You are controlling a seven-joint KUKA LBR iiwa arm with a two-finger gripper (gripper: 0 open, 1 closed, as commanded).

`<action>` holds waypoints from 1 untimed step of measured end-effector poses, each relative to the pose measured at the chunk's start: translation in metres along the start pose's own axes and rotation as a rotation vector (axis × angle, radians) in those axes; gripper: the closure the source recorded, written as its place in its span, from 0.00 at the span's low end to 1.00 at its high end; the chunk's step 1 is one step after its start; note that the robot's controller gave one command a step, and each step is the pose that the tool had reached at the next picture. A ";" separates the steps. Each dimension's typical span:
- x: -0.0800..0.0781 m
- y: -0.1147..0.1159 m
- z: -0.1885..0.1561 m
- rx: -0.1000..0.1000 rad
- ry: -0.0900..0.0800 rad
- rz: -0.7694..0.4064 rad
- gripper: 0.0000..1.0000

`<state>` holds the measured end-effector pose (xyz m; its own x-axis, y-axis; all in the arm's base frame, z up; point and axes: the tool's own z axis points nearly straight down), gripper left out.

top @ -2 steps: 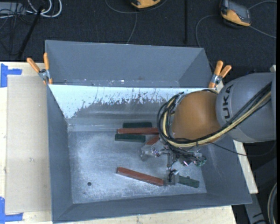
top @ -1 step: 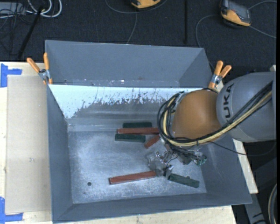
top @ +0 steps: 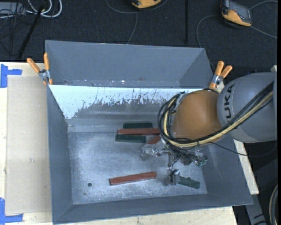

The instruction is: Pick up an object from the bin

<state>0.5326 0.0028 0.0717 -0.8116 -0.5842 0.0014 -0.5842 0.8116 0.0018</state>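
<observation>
Just right of the claw (top: pixel 173 176), a dark green bar (top: pixel 191 183).

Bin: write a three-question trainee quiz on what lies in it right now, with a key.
1. True or false: the lone red-brown bar lies left of the gripper in the camera view.
2. The small bar right beside the gripper, toward the lower right of the bin, is: A dark green, B yellow, C white.
3. Fill in: the middle bar of the group near the bin's centre, between two dark green bars, is ___.
Key: 1 true; 2 A; 3 red-brown.
</observation>
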 end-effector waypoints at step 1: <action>0.000 0.055 0.003 -0.002 0.003 -0.046 0.00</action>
<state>0.5003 0.0470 0.0687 -0.7837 -0.6211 0.0047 -0.6211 0.7837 0.0036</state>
